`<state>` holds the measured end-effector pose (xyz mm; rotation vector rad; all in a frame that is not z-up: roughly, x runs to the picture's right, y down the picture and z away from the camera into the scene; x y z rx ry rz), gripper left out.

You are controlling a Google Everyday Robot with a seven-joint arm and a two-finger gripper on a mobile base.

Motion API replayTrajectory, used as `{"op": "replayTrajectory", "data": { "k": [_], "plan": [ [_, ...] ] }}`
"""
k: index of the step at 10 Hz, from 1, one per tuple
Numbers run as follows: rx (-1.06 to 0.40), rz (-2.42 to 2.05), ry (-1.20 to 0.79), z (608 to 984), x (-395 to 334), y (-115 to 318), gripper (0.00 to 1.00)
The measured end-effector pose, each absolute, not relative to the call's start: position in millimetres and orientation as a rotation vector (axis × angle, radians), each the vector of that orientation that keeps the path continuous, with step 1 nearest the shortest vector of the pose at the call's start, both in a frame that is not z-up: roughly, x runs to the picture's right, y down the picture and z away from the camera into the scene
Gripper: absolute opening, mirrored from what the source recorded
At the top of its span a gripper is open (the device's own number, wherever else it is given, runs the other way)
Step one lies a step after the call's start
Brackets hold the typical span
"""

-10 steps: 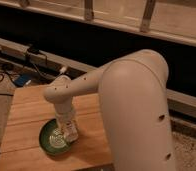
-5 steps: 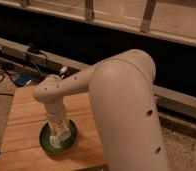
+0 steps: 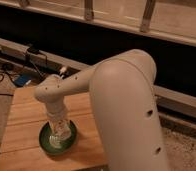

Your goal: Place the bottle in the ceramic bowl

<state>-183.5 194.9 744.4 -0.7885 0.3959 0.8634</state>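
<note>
The dark green ceramic bowl (image 3: pixel 47 142) sits near the front left of the wooden table (image 3: pixel 26 107). My gripper (image 3: pixel 57 134) hangs from the white arm straight down over the bowl. A pale, clear shape in the bowl's middle looks like the bottle (image 3: pixel 59 131); its outline is hard to separate from the gripper. The arm's big white elbow fills the right half of the view and hides the table's right side.
Black cables (image 3: pixel 1 77) and a blue object (image 3: pixel 22 80) lie on the floor left of the table. A long low ledge (image 3: pixel 21 49) runs behind the table, with a dark wall and a railing above it.
The arm has swung left over the bowl. The gripper now hangs over the bowl's middle rather than its right edge.
</note>
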Motion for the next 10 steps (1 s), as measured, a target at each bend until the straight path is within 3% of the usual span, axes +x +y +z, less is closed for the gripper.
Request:
{"op": "replayTrajectory", "data": {
  "k": [2, 3, 10],
  "plan": [
    [-0.789, 0.861, 0.396, 744.3, -184.4, 195.3, 0.75],
    [-0.789, 0.86, 0.395, 744.1, -185.0, 195.5, 0.8],
    [-0.789, 0.861, 0.396, 744.4, -184.5, 195.6, 0.8]
  ]
}}
